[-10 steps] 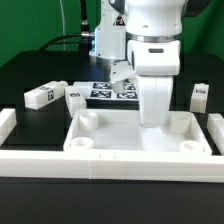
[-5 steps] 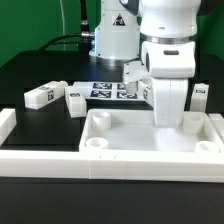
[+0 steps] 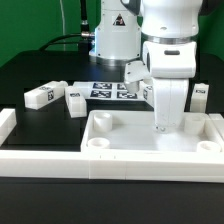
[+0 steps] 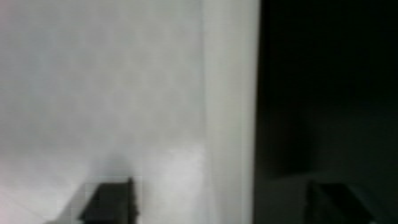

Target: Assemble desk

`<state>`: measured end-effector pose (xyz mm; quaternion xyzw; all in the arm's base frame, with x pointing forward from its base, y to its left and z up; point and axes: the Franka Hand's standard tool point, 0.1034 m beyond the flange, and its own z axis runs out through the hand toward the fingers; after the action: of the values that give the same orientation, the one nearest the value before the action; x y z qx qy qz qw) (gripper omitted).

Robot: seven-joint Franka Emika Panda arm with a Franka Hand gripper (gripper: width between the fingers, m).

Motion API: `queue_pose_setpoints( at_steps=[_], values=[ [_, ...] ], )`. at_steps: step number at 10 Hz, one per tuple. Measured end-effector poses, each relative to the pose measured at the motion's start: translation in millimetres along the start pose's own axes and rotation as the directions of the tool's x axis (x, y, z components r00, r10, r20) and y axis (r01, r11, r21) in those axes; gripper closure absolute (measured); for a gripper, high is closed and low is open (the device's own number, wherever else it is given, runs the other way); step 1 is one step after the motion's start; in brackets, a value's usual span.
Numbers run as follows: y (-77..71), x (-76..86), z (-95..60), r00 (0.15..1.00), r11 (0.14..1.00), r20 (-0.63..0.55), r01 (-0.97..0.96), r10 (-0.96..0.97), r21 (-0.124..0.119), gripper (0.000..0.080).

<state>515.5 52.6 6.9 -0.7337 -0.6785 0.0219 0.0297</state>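
Since a second ago the desktop (image 3: 125, 130) has slid along the table's (image 3: 30, 70) front edge toward the exterior view's right. Over the last half second it has stayed put while the gripper (image 3: 160, 126) has let go. The wrist view shows the two fingertips (image 4: 107, 205) spread apart, one over the white desktop and the other over the dark table. A wall of the desktop runs between them, unpinched, so the gripper is open and holds nothing. The desktop now lies flat, sockets up, against the front bar (image 3: 50, 165) near the table's front right corner. That suggests the positioning step is finished. The legs (image 3: 40, 96), lying loose toward the back edge, are probably next.
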Motion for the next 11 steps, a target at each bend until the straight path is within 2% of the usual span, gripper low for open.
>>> queue_pose_setpoints(
  at_steps=[1,3,5,7,8,9,11],
  values=[
    [0.4,0.1,-0.4,1.0,1.0,0.0,0.0,0.0,-0.002,0.018],
    [-1.2,0.0,-4.9,0.999,0.999,-0.002,-0.039,0.039,-0.013,0.0159],
    [-3.2,1.5,-23.3,0.99,0.989,0.0,-0.142,0.142,-0.03,0.0152],
    [-4.8,15.4,-46.4,0.958,0.956,-0.012,-0.285,0.285,-0.062,0.0151],
    [-14.2,30.4,-56.1,0.927,0.924,-0.02,-0.375,0.374,-0.071,0.0151],
    [-18.6,41.5,-58.6,0.908,0.905,-0.023,-0.42,0.419,-0.072,0.0151],
    [-18.4,37.7,-56.4,0.91,0.907,-0.021,-0.415,0.415,-0.068,0.0151]
  ],
)
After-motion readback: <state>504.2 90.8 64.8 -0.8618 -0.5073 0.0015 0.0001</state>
